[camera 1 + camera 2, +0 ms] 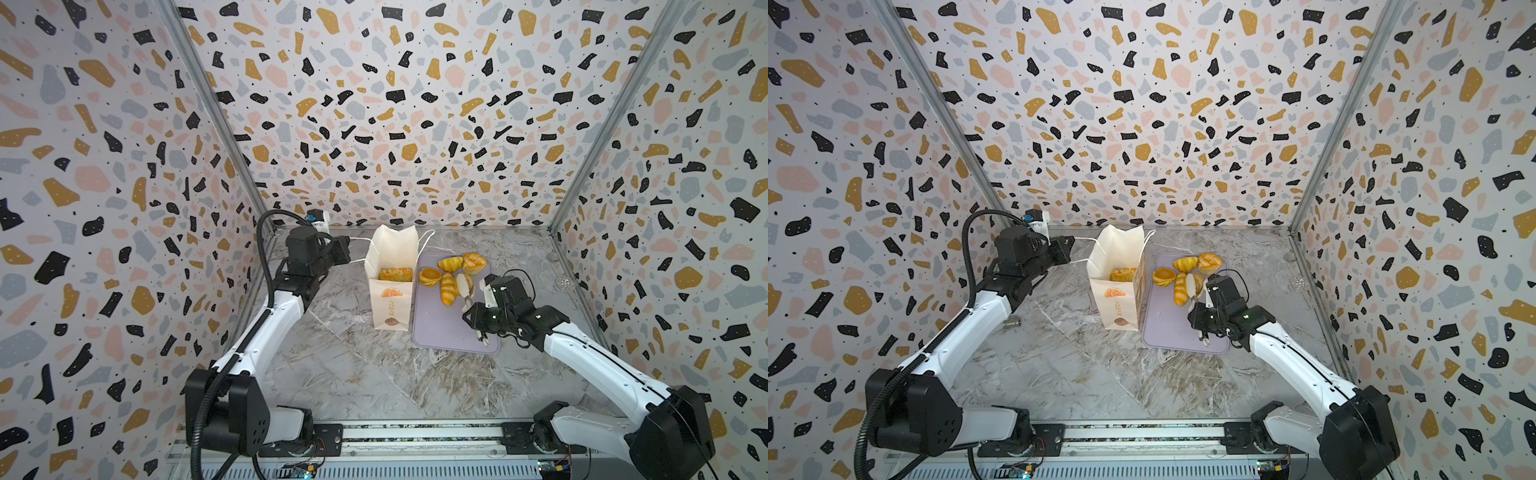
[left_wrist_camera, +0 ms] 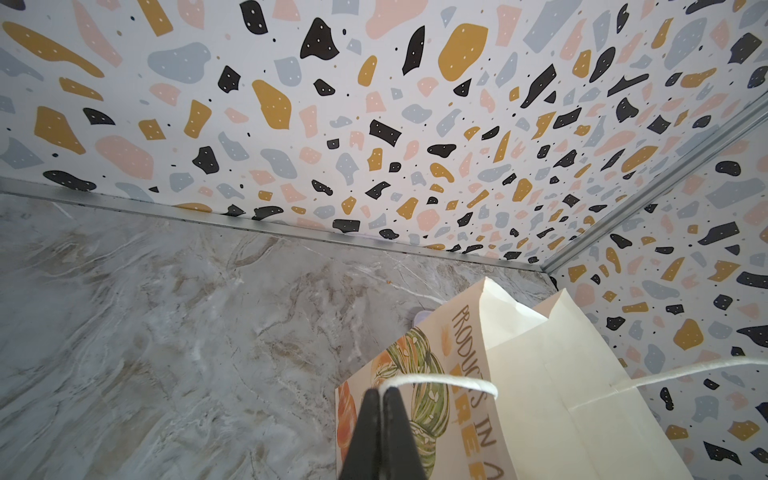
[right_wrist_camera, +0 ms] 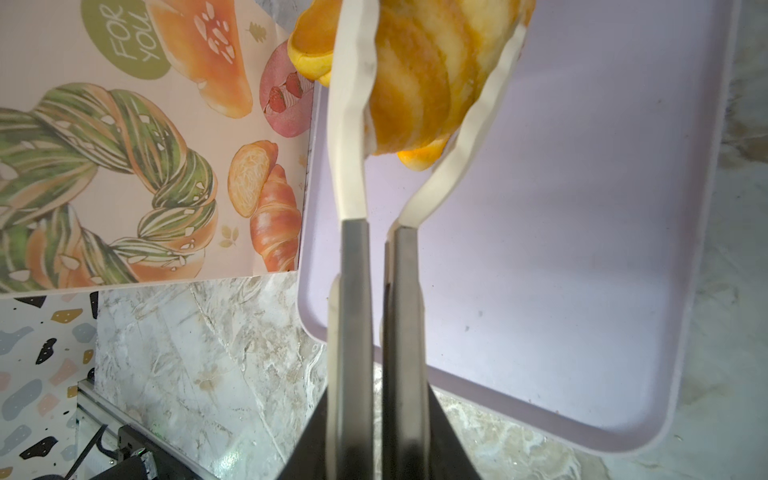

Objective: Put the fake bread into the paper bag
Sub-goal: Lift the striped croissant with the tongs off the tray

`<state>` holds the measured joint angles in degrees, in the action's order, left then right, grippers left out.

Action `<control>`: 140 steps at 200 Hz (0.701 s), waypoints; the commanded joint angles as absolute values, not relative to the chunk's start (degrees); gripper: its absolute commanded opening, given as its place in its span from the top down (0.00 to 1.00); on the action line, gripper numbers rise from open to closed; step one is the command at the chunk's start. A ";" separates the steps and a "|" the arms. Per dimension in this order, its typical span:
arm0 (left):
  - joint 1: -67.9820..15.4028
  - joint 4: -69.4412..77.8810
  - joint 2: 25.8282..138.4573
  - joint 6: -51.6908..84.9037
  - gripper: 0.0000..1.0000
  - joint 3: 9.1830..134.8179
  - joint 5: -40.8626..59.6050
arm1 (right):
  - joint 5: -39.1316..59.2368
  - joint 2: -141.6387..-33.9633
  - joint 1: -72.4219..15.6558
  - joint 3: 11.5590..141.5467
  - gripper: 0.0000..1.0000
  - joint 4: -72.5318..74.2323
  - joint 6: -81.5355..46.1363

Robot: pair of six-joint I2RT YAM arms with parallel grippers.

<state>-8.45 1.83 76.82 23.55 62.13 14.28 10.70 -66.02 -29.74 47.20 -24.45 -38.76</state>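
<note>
Left arm point(image 1: 270, 324) reaches toward the back wall, end effector point(image 1: 347, 249) pinched tight on the paper bag's point(image 1: 392, 307) string handle point(image 2: 440, 380). Right arm point(image 1: 582, 345) bends over the lilac tray point(image 1: 444, 336), end effector point(image 1: 478, 318) clamped on tongs point(image 3: 353, 174) gripping a striped roll point(image 3: 415, 95). A plaited pastry point(image 1: 395, 274) sits inside the bag; four breads point(image 1: 451, 262) crowd the tray's far end; front counter point(image 1: 353, 382) lies open.

We see two matching arms. The left arm point(image 1: 266, 332) and the right arm point(image 1: 594, 353) have glossy white link shells, each split by a thin dark seam, with boxy matt black housings at the joints. A ribbed black cable conduit point(image 1: 260, 239) runs along the left arm, and thin black wires point(image 1: 517, 271) arc over the right wrist. Small round holes dot the left shoulder housing. The left gripper point(image 2: 381, 392) has plain black wedge-shaped fingers.
</note>
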 commanded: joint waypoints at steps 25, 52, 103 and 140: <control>-8.78 3.10 75.37 22.67 1.00 62.47 13.88 | 8.97 -61.91 -30.28 46.47 0.79 -21.80 -38.15; -8.79 4.23 74.53 23.38 1.00 61.50 13.18 | 8.13 -59.98 -30.32 45.35 0.80 -20.01 -39.02; -8.79 4.28 75.15 23.49 1.00 61.56 13.81 | 9.72 -56.51 -30.59 41.57 0.80 -14.28 -39.95; -8.79 4.56 75.35 23.54 1.00 61.40 13.96 | 9.55 -53.45 -30.67 41.07 0.80 -13.23 -38.81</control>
<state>-8.45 1.85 75.99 23.57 62.13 13.87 9.65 -56.88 -30.35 40.71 -17.76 -39.79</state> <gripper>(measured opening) 0.046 0.274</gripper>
